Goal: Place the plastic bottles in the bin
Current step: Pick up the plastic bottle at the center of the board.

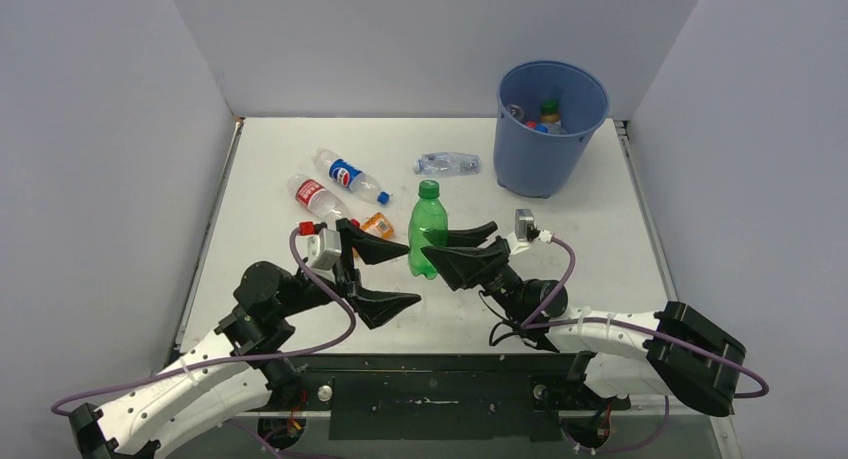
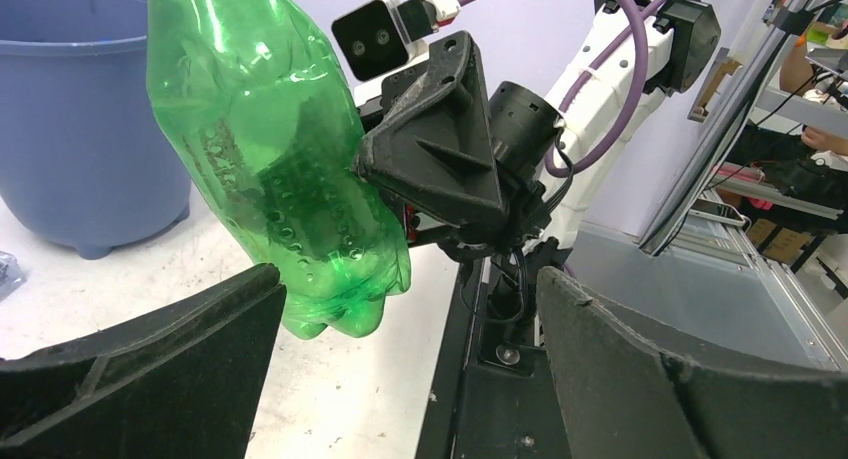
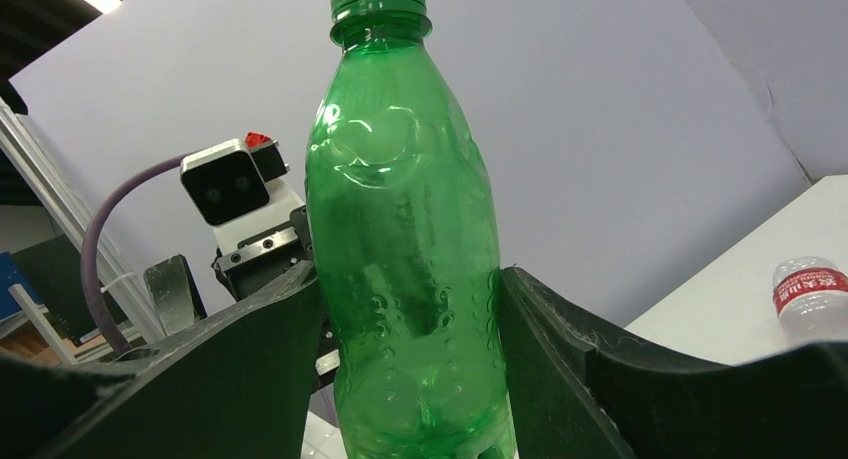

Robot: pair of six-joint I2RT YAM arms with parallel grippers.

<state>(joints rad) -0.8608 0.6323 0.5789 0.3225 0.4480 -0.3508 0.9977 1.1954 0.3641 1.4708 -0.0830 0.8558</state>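
A green plastic bottle [image 1: 427, 229] is held upright in the air, well above the table's middle, between the fingers of my right gripper [image 1: 440, 247], which is shut on its lower body. In the right wrist view both jaws press the bottle [image 3: 410, 229]. My left gripper [image 1: 410, 274] is open and empty, just left of the bottle, which shows tilted in its view [image 2: 270, 159]. The blue bin [image 1: 550, 154] stands at the back right with some bottles inside [image 1: 545, 114]. On the table lie a blue-label bottle [image 1: 350, 176], a red-label bottle [image 1: 318, 196], an orange one [image 1: 377, 224] and a crushed clear one [image 1: 447, 163].
White walls close the table on the left, back and right. The bin [image 2: 70, 129] shows behind the green bottle in the left wrist view. The red-label bottle [image 3: 810, 299] lies at the right edge of the right wrist view. A black frame runs along the table's near edge.
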